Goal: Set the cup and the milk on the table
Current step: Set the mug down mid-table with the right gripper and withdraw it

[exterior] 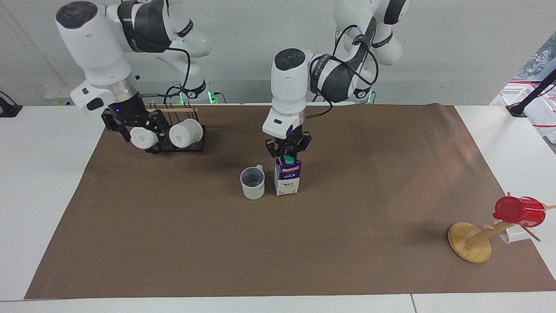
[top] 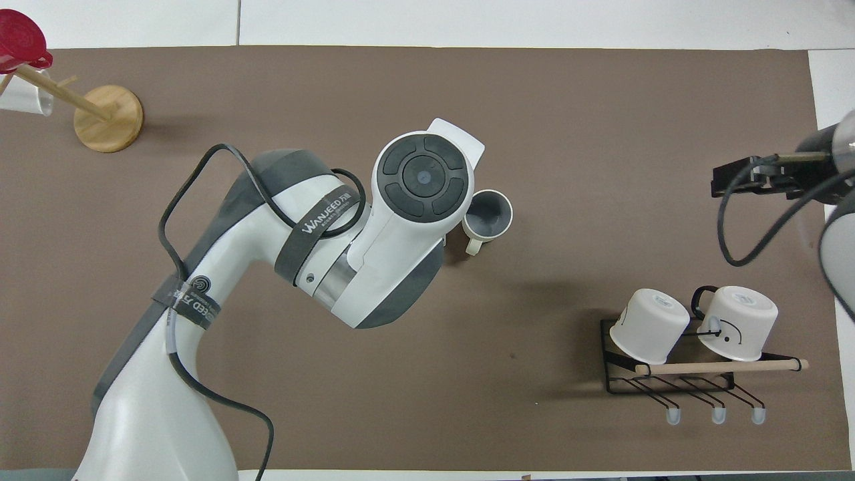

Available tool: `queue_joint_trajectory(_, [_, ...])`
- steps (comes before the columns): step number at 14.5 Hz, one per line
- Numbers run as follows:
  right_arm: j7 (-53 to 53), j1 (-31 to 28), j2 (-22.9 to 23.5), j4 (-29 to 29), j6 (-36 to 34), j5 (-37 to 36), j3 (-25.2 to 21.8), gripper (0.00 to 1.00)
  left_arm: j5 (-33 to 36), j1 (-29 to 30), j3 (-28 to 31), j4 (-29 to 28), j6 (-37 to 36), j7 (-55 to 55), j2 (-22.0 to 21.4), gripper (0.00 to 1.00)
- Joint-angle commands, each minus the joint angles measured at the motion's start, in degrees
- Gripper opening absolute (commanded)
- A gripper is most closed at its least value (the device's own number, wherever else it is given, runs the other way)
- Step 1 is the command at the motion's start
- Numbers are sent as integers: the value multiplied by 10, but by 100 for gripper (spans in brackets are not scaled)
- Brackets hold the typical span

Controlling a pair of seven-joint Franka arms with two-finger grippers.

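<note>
The cup (exterior: 253, 183) stands upright on the brown paper sheet (exterior: 304, 243) of the table (exterior: 43, 174), handle toward the robots; it also shows in the overhead view (top: 491, 214). The milk (exterior: 287, 177) stands upright on the paper right beside the cup, toward the left arm's end. My left gripper (exterior: 288, 153) is shut on the carton's top at the green cap. In the overhead view the left arm hides the milk. My right gripper (exterior: 135, 129) is open and empty, up in the air beside the mug rack; it also shows in the overhead view (top: 720, 182).
A black wire rack (exterior: 173, 148) holds two white mugs (exterior: 186, 132) near the right arm's base. A wooden stand (exterior: 469, 241) with a red plastic cup (exterior: 519, 211) is at the left arm's end, far from the robots.
</note>
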Motion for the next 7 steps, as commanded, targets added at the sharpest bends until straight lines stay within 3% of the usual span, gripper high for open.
queue_joint_trajectory(1, [-46, -38, -10, 12, -53, -4, 6, 100, 18, -9, 10, 15, 13, -11, 9, 0])
queue_joint_trajectory(4, [-62, -59, 5, 67, -107, -3, 6, 100, 36, -8, 9, 10, 28, -10, 8, 0])
queue_joint_trajectory(7, [-58, -48, 7, 69, -100, -2, 11, 100, 38, -8, 9, 7, 26, -9, 8, 0])
